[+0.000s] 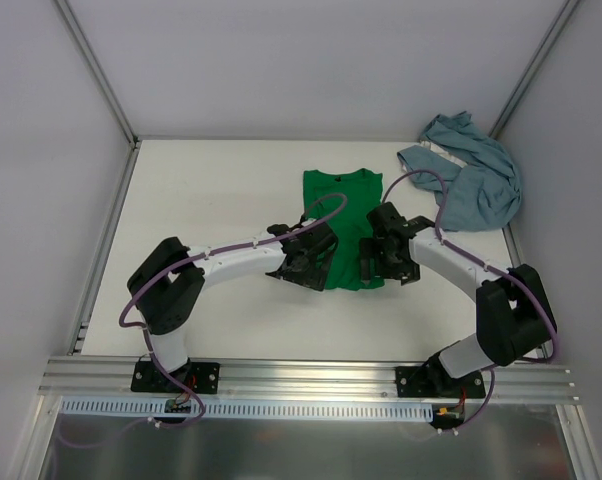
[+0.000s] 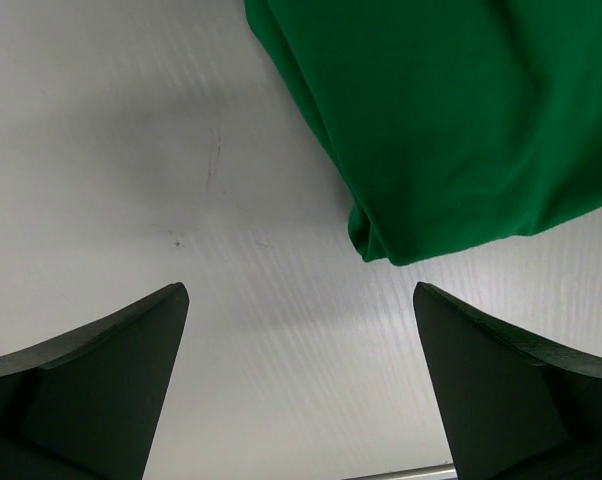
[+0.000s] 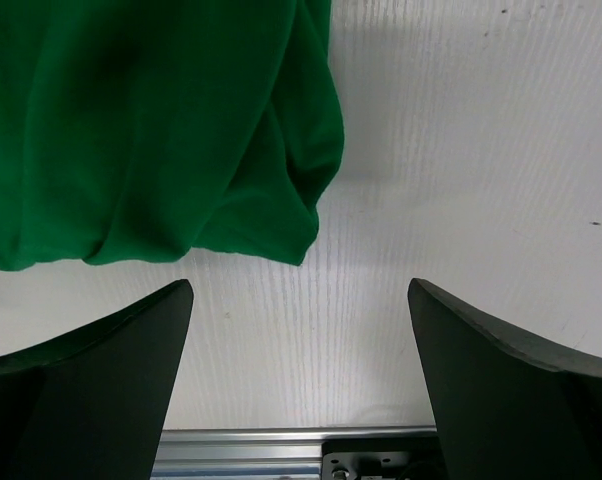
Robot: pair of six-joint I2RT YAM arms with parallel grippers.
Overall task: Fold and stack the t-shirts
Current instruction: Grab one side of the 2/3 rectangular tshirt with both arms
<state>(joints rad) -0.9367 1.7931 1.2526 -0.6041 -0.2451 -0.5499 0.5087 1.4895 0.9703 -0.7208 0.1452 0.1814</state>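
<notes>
The bright green t-shirt [image 1: 347,208] lies flat as a narrow folded strip in the middle of the white table. A crumpled blue-grey t-shirt [image 1: 473,178] sits at the far right corner. My left gripper [image 1: 303,268] hovers over the green shirt's near left corner and is open; the left wrist view shows that green corner [image 2: 451,120] above the spread fingers, with bare table between them. My right gripper [image 1: 376,268] is open over the near right corner, where a green corner [image 3: 161,130] hangs above the gap between its fingers.
White walls with metal posts [image 1: 96,70] close the table on three sides. An aluminium rail [image 1: 301,385] runs along the near edge by the arm bases. Bare white table [image 1: 201,200] lies left of the green shirt.
</notes>
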